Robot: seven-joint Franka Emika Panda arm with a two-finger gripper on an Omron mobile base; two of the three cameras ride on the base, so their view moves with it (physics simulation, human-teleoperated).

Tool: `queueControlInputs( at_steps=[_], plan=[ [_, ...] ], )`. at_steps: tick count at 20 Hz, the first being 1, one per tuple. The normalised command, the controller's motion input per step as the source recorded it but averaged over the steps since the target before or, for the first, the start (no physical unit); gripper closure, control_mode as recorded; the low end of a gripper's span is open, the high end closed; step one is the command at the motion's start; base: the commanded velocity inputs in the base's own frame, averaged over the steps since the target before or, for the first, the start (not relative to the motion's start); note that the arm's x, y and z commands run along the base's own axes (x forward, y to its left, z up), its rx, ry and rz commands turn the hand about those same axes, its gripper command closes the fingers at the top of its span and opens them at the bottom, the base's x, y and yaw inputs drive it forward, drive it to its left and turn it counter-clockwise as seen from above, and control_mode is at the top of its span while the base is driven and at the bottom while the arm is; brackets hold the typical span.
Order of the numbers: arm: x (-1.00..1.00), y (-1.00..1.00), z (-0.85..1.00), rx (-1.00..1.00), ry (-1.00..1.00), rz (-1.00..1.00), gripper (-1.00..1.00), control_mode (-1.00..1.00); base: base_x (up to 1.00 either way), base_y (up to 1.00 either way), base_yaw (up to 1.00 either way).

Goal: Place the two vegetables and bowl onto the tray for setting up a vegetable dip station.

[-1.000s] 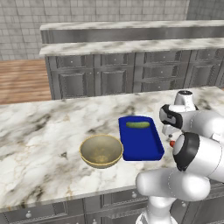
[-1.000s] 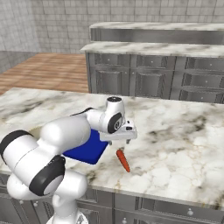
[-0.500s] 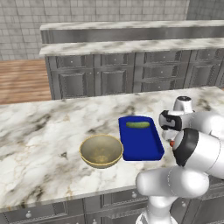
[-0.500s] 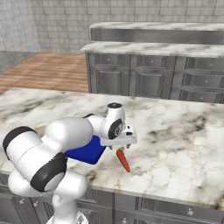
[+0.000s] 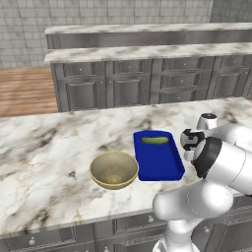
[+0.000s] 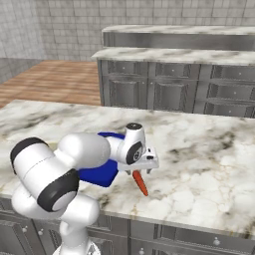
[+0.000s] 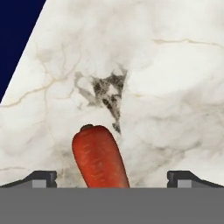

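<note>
The orange carrot (image 6: 141, 183) lies on the marble counter just right of the blue tray (image 6: 97, 174). My gripper (image 6: 139, 171) hangs open right above the carrot's thick end. In the hand view the carrot (image 7: 99, 160) sits between the two fingertips (image 7: 42, 178), a little left of centre and touching neither, with a tray corner (image 7: 15, 35) at upper left. The dark green cucumber (image 5: 155, 141) lies on the far end of the tray (image 5: 160, 165). The tan bowl (image 5: 114, 170) stands on the counter to the tray's left, touching or nearly touching its rim.
The marble counter (image 5: 44, 162) stretches wide to the left of the bowl and to the right of the carrot (image 6: 209, 164). Its front edge runs close below the carrot. Grey cabinets (image 5: 128, 88) with a second counter stand across the aisle.
The hand has come down a little toward the carrot. The jaws stay wide apart. Bowl, tray, cucumber and carrot have not moved.
</note>
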Motion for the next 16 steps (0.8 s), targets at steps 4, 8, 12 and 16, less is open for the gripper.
queueControlInputs(
  at_steps=[4, 8, 12, 16],
  plan=[
    [-0.01, 0.00, -0.19, 0.00, 0.00, 0.00, -1.00, -1.00, 0.00, 0.00, 0.00],
    [0.00, 0.00, -0.15, 0.00, 0.00, 0.00, -1.00, -1.00, 0.00, 0.00, 0.00],
    [0.00, 0.00, -0.17, 0.00, 0.00, 0.00, -1.00, -1.00, 0.00, 0.00, 0.00],
    [0.00, 0.00, -0.16, 0.00, 0.00, 0.00, -1.00, -1.00, 0.00, 0.00, 0.00]
  ],
)
